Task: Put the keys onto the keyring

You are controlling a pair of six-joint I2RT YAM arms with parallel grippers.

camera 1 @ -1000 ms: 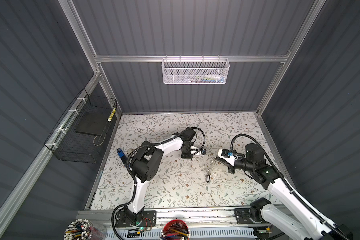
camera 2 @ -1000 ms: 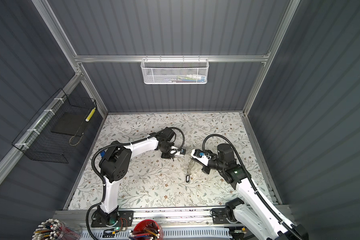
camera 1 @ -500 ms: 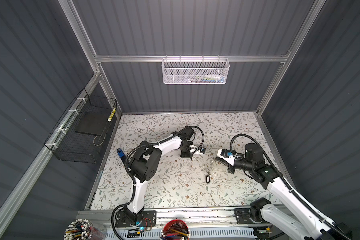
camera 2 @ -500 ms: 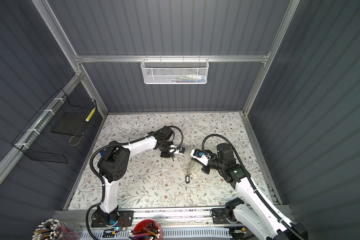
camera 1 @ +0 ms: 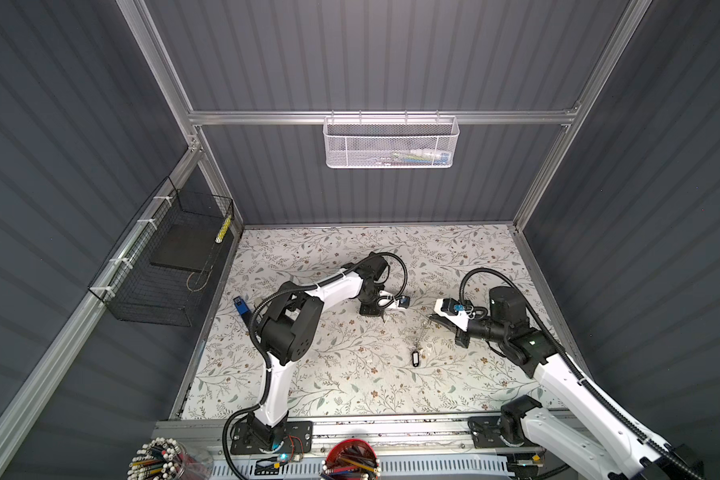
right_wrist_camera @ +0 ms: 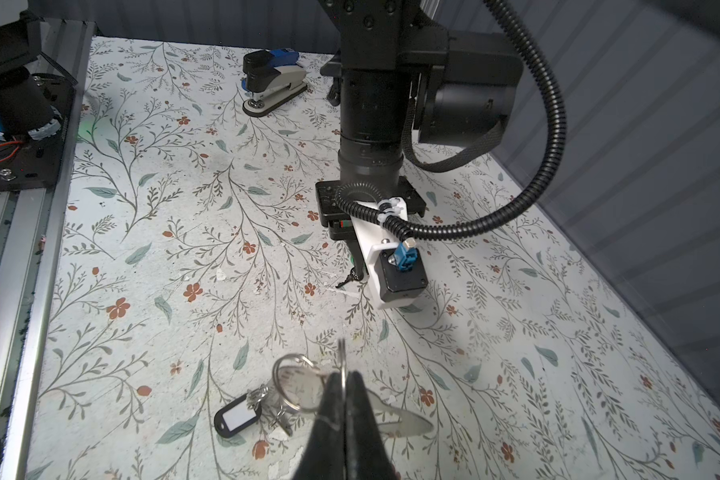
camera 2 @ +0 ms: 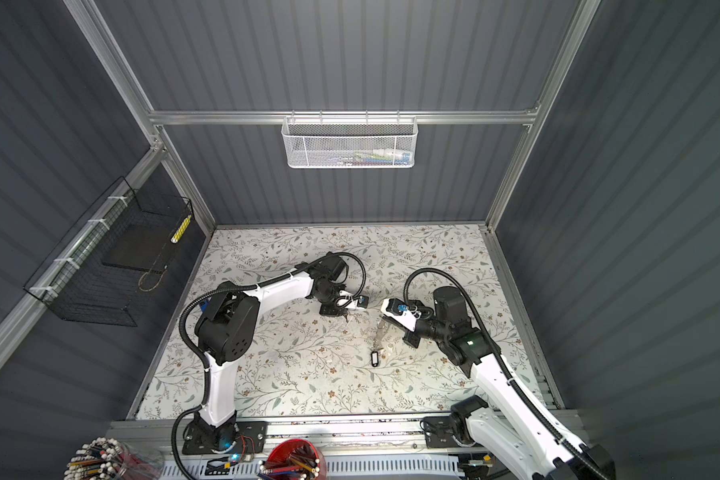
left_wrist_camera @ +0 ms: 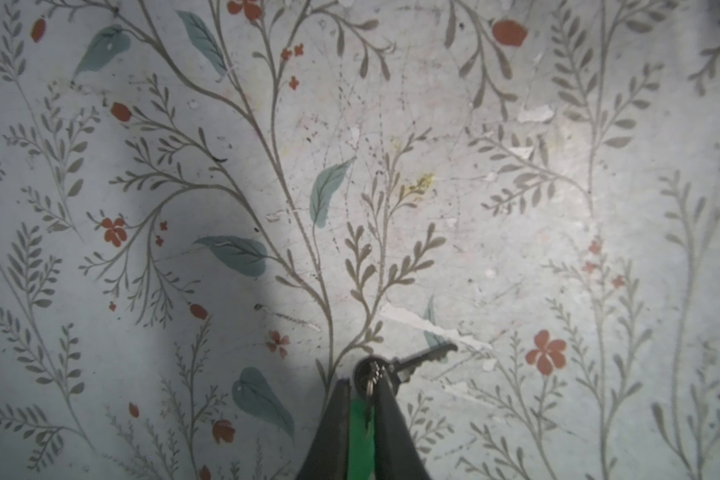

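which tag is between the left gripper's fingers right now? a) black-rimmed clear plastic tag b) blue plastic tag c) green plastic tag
c: in the left wrist view the green plastic tag fills the narrow gap inside the left gripper.

The left arm (camera 1: 337,289) and right arm (camera 1: 558,376) are showing white shells, black joints and ribbed black cables (right_wrist_camera: 555,124), a blue plug (right_wrist_camera: 404,254) topping the left wrist camera (right_wrist_camera: 400,280)

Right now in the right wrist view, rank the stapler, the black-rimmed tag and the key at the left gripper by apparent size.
1. stapler, largest despite being farthest.
2. black-rimmed tag, flattered by nearness to the camera.
3. key at the left gripper, smallest, partly hidden.
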